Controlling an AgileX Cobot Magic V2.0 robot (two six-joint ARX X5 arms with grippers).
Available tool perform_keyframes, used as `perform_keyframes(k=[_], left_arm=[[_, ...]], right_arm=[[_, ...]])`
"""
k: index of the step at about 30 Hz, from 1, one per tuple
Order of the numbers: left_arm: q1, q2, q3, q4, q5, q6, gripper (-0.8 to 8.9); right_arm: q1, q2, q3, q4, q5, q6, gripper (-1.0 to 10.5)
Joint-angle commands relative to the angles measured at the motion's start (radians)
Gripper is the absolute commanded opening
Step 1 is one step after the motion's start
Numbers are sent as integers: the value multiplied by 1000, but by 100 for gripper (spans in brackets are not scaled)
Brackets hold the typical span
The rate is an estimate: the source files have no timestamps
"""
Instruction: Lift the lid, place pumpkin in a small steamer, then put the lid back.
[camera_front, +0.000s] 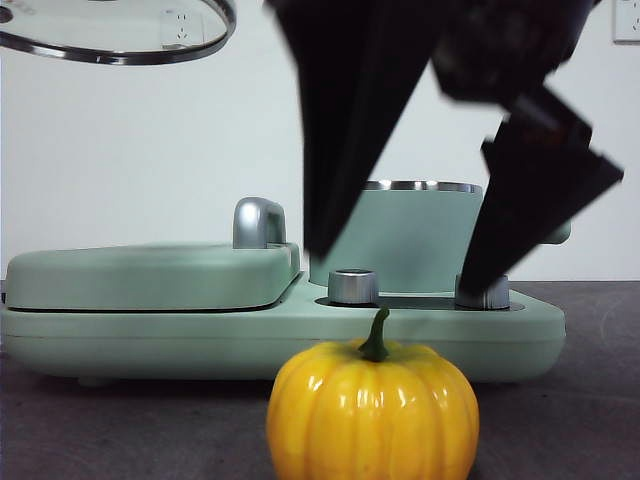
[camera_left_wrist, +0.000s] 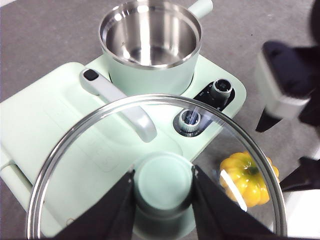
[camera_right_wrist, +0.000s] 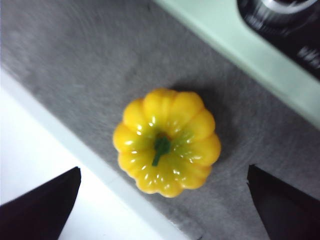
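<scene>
My left gripper (camera_left_wrist: 163, 175) is shut on the mint green knob of the glass lid (camera_left_wrist: 90, 150) and holds it in the air above the appliance. The lid shows at the top left of the front view (camera_front: 110, 40). The small steamer (camera_left_wrist: 150, 35) stands open and empty, its steel inside showing; it is also in the front view (camera_front: 415, 235). The yellow-orange pumpkin (camera_front: 372, 410) sits on the grey table in front of the appliance, stem up. My right gripper (camera_right_wrist: 162, 171) is open above the pumpkin (camera_right_wrist: 166, 141), one jaw to either side, not touching it.
The flat mint green griddle cover (camera_front: 150, 275) with a chrome handle (camera_front: 258, 222) lies beside the steamer. Two steel knobs (camera_front: 352, 286) (camera_front: 482, 292) sit on the appliance's front panel behind the pumpkin. The table's white edge (camera_right_wrist: 60, 150) runs close to the pumpkin.
</scene>
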Motion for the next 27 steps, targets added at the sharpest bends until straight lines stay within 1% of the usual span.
perform_keyframes(k=[1, 7, 15, 17, 21, 22, 23, 27], left_arm=[[-7, -6, 9, 47, 8, -11, 6], [-7, -8, 9, 55, 8, -20, 6], [-7, -8, 9, 55, 8, -20, 6], [-7, -8, 9, 55, 8, -19, 6], [-7, -8, 9, 66, 8, -19, 6], [-7, -8, 9, 75, 8, -19, 6], [-7, -8, 9, 87, 8, -19, 6], [-7, 7, 9, 143, 8, -19, 6]], right_arm=[[20, 59, 16, 28, 4, 13, 664], [36, 156, 16, 95, 4, 17, 664], [38, 246, 16, 113, 11, 28, 660], [38, 253, 16, 116, 11, 27, 617], [38, 250, 16, 115, 8, 27, 327], [38, 249, 17, 115, 3, 29, 287], [37, 246, 21, 110, 0, 29, 273], [28, 224, 65, 51, 1, 27, 274]])
